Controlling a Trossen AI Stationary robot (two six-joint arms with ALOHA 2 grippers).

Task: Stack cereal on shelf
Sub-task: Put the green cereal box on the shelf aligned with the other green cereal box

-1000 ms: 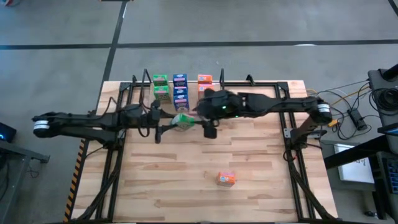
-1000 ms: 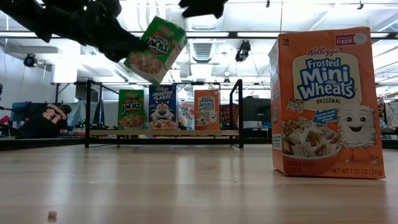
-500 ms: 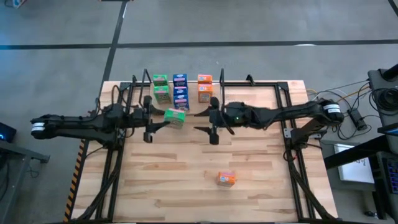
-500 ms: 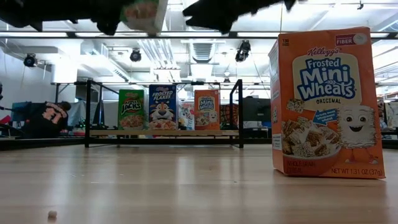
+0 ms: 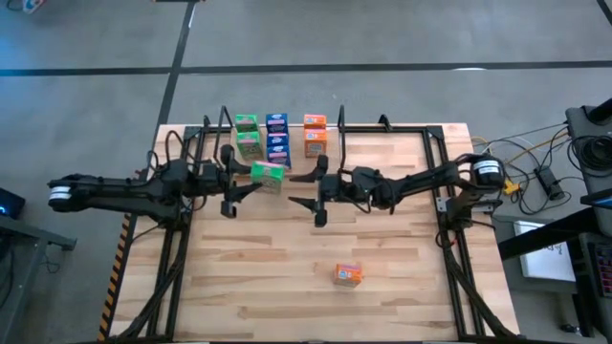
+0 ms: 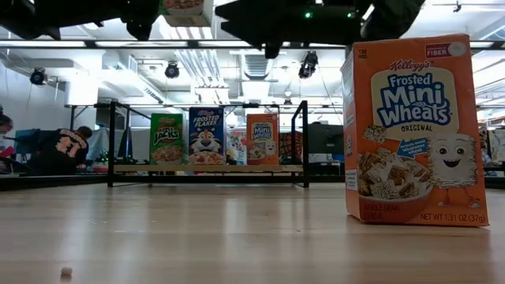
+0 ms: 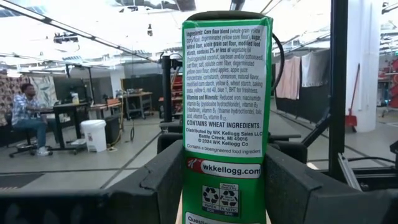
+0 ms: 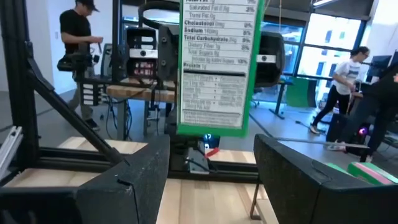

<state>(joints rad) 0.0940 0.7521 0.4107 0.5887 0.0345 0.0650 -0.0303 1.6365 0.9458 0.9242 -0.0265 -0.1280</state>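
Observation:
My left gripper [image 5: 253,180] is shut on a green cereal box [image 5: 269,173], which it carries upright in mid-air just in front of the shelf [image 6: 134,168]. On the shelf's plank stand a green [image 6: 166,139], a blue [image 6: 206,136] and an orange box [image 6: 262,139] in a row, with further boxes behind them. My right gripper [image 5: 304,189] hovers open and level just to the right of the held box, facing its nutrition panel [image 8: 214,68] and touching nothing. A lone orange cereal box [image 5: 347,275] stands upright on the table toward the near edge. My left gripper pinches the green box between its two fingers [image 7: 158,180], one on each broad face, low on the box [image 7: 225,186]. The fingers come in level from the table's left. The box stands upright in the hold, lifted clear of the table, its narrow ingredients panel facing the wrist.
Black arm-mount frames [image 5: 448,205] run along both sides of the table. Bare wood lies between the shelf and the lone orange box [image 6: 410,130]. People move in the room beyond the table.
My left gripper has risen and tipped up from slanting down to level, carrying the green box from tilted to upright and slightly toward the shelf. My right gripper, still open, has sunk and tipped to level, facing the box.

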